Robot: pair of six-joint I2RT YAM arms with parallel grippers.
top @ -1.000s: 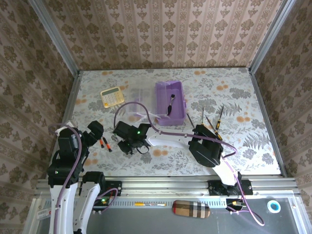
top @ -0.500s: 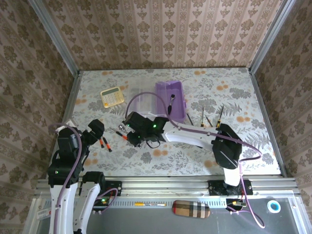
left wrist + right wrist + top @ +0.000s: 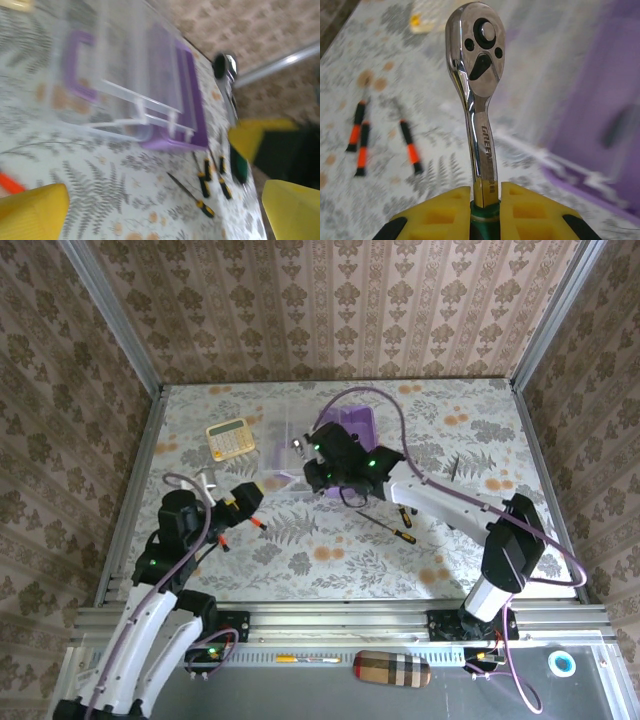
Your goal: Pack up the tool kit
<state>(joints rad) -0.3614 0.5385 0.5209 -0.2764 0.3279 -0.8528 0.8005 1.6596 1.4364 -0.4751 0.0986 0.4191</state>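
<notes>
The purple box (image 3: pixel 358 424) stands open at the back middle, its clear lid (image 3: pixel 283 436) lying to its left. My right gripper (image 3: pixel 308 455) hovers by the box's near left corner, shut on the green handle of a chrome ratchet wrench (image 3: pixel 477 100), head pointing away from the jaws. My left gripper (image 3: pixel 256 504) is open and holds nothing, well above the table, left of the box (image 3: pixel 175 95). Black-and-yellow screwdrivers (image 3: pixel 385 526) lie in front of the box. Orange-and-black tools (image 3: pixel 359 137) lie at the front left.
A yellow calculator (image 3: pixel 229 438) sits at the back left, beside the lid. One more screwdriver (image 3: pixel 455 468) lies to the right of the box. The right arm (image 3: pixel 450 505) stretches across the table's right half. Metal rails edge the table.
My right gripper has carried the wrench from the front left of the table up and back to the box. The left arm has unfolded and reached toward the middle.
</notes>
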